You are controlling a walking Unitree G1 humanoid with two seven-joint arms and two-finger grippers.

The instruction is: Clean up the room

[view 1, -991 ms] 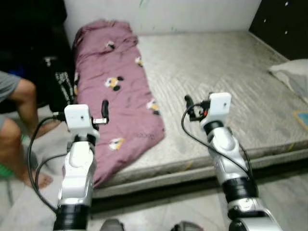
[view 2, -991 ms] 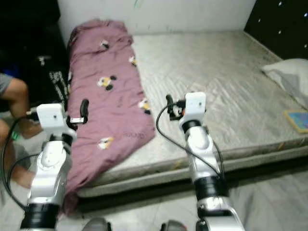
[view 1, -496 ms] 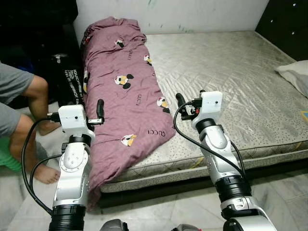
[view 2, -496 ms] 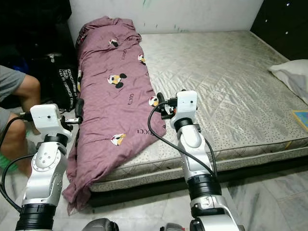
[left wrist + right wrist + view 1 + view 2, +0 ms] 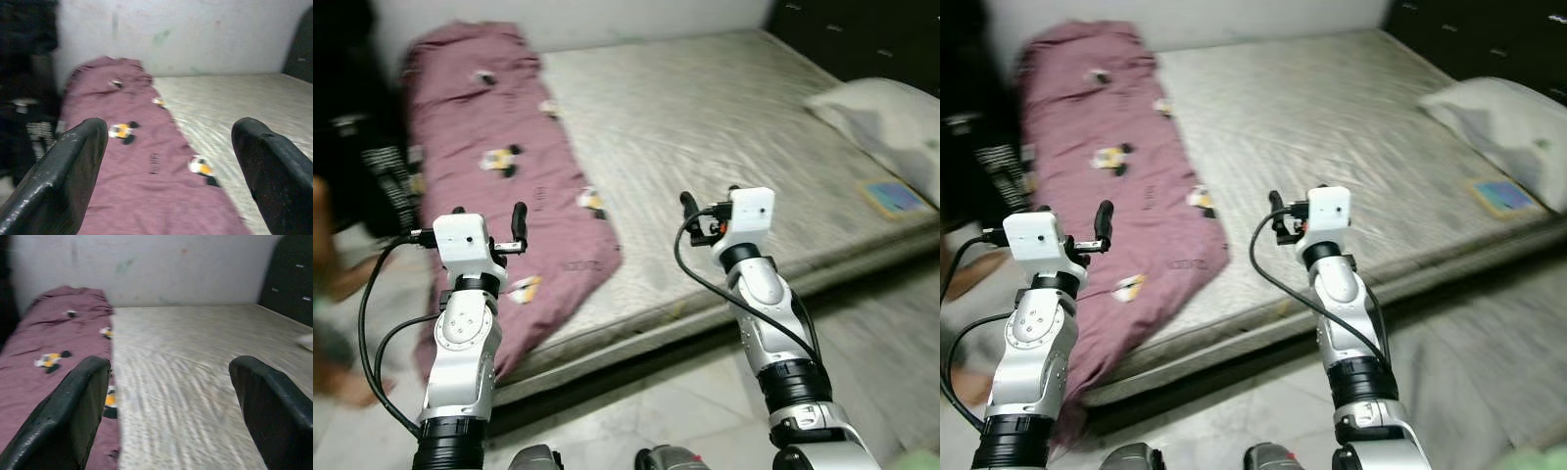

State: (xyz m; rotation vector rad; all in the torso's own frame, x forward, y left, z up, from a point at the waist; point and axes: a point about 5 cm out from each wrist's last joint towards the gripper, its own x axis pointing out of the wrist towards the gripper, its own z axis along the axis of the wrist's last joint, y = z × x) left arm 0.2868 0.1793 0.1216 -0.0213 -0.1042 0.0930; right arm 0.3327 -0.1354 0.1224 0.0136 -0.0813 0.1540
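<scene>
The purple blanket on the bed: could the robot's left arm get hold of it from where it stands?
Probably yes. The blanket lies straight ahead of the left gripper, whose fingers are open, with nothing between them. It hangs over the mattress edge on that side.

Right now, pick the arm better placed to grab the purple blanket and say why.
Left. The left tool is raised directly over the purple blanket lying along the mattress's left side, fingers open; the right tool hovers over bare mattress.

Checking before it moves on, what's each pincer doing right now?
Left pincer: open, holding nothing, raised toward the blanket.
Right pincer: open, holding nothing, raised toward the mattress.
</scene>
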